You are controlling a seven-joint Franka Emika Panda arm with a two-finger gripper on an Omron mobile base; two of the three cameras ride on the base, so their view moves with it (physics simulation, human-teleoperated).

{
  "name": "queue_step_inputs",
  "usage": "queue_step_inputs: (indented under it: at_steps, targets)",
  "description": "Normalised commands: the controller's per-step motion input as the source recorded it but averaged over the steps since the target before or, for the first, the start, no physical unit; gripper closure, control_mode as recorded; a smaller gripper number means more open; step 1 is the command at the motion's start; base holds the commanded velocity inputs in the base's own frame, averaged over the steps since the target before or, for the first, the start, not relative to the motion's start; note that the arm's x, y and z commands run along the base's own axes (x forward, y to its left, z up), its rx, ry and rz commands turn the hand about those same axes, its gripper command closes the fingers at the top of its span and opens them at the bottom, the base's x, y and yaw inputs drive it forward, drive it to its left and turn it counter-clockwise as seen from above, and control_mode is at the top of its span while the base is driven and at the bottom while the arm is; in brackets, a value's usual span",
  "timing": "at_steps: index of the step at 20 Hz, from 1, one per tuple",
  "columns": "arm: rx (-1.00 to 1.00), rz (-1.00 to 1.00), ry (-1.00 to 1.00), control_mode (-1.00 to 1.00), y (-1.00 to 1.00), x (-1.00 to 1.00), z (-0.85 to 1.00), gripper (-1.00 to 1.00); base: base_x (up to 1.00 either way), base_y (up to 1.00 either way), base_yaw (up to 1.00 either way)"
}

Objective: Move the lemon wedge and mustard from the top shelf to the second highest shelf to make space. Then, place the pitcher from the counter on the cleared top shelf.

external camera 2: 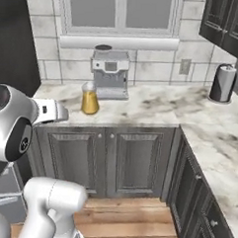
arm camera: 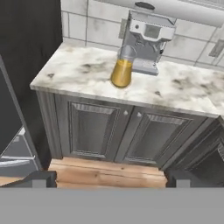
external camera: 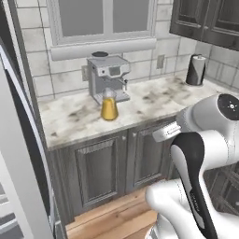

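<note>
Pitcher retrieval looks like the step in hand: the hand camera looks across at the pitcher [arm camera: 121, 70], a small glass jug with a narrow clear neck and amber liquid filling its rounded belly, standing upright on the counter [arm camera: 183, 92], a pale beige marbled stone slab with brownish veins over dark grey panelled cabinet fronts. In the hand view it sits at about 12 o'clock from the gripper [arm camera: 112, 178], well apart from it, just in front of a boxy brushed-steel coffee machine [arm camera: 146, 41] that lies at its 1 o'clock. The two small dark finger tips stand spread wide at the bottom of that view with nothing between them, so the claw is released and carrying nothing. Whether the lemon wedge and mustard have reached the lower shelf cannot be told from here. Next, I judge, the arm must reach forward over the counter edge and settle the fingers on either side of the jug's neck or belly; smooth glass and sloshing liquid call for a level, centred grasp, clear of the machine's tray behind it.
</note>
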Motion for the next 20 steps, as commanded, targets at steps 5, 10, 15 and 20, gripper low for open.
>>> queue_step_inputs:
  at_steps: [5,10,15,20]
  targets:
    - [0.00,0.00,0.00,1.00,0.00,0.00,0.00,-1.00,0.66,-0.24,0.34]
    - [0.00,0.00,0.00,1.00,0.00,0.00,0.00,-1.00,0.67,-0.25,0.19]
    - [0.00,0.00,0.00,1.00,0.00,0.00,0.00,-1.00,0.65,-0.17,0.13]
    - [0.00,0.00,0.00,1.00,0.00,0.00,0.00,-1.00,0.49,-0.16,0.12]
